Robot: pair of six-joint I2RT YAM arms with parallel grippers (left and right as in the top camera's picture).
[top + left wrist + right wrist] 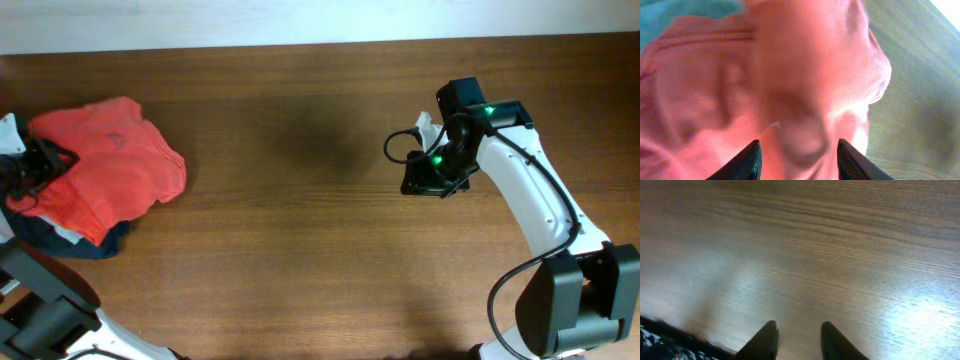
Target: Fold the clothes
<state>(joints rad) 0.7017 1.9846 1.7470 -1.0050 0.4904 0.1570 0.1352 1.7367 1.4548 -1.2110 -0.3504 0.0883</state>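
Note:
The clothes, an orange-red T-shirt (pixel 110 165), lie folded in a rumpled bundle on top of a pile at the far left of the table. My left gripper (pixel 58 162) sits at the bundle's left edge. In the left wrist view its gripper (pixel 799 146) is open, and blurred orange-red cloth (pixel 790 75) fills the view beyond and between the fingertips. My right gripper (pixel 424 183) hovers over bare wood at the right of the table. In the right wrist view its gripper (pixel 799 327) is open with nothing between the fingers.
A dark navy garment (pixel 95 243) pokes out from under the shirt, with a strip of pale cloth (pixel 62 233) beside it. The brown wooden table (pixel 300 230) stretches between the two arms. The right arm's white links (pixel 540 210) reach in from the lower right.

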